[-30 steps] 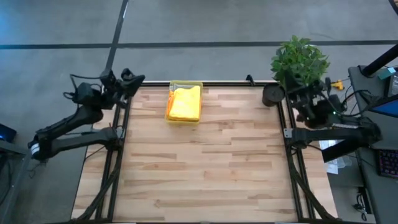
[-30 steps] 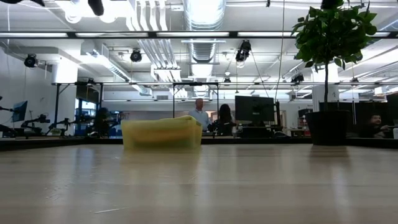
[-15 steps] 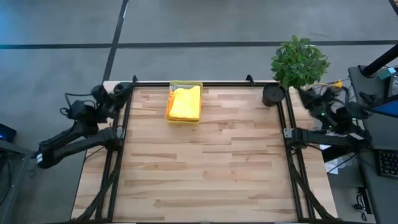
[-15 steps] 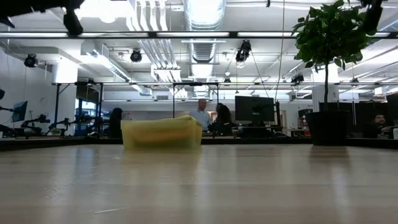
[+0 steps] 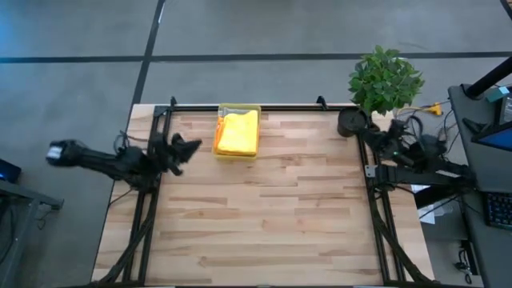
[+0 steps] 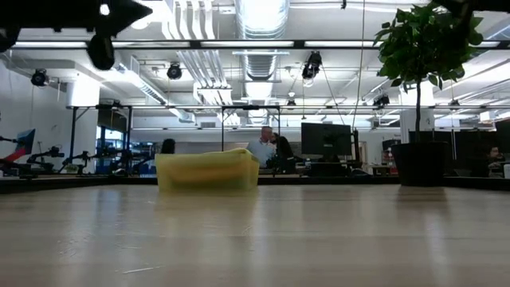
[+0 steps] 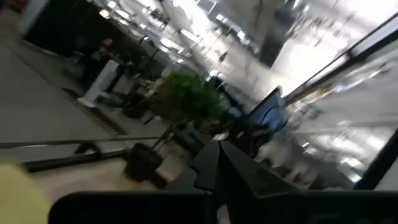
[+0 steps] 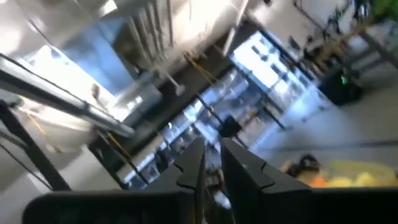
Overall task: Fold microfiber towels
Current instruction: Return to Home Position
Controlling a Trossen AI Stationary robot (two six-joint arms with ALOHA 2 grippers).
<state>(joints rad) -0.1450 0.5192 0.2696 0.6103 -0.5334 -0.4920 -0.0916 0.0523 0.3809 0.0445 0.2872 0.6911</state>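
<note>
Microfiber towels point(image 5: 238, 133) lie in 1 tray point(image 5: 225, 112) at the wooden bench's point(image 5: 264, 216) far edge. Potted plant point(image 5: 385, 78) stands at the corner. Left hand point(image 5: 190, 147) pressed together; right hand point(image 5: 376, 136) slightly parted, empty.

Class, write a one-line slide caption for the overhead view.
Yellow towel waits in its tray as the left gripper reaches over the table.

No readable text anywhere, no labels or brands on the tray point(image 5: 238, 110), nothing legible on the worktop point(image 5: 264, 208), far monitors point(image 6: 325, 139) too distant to read
</note>
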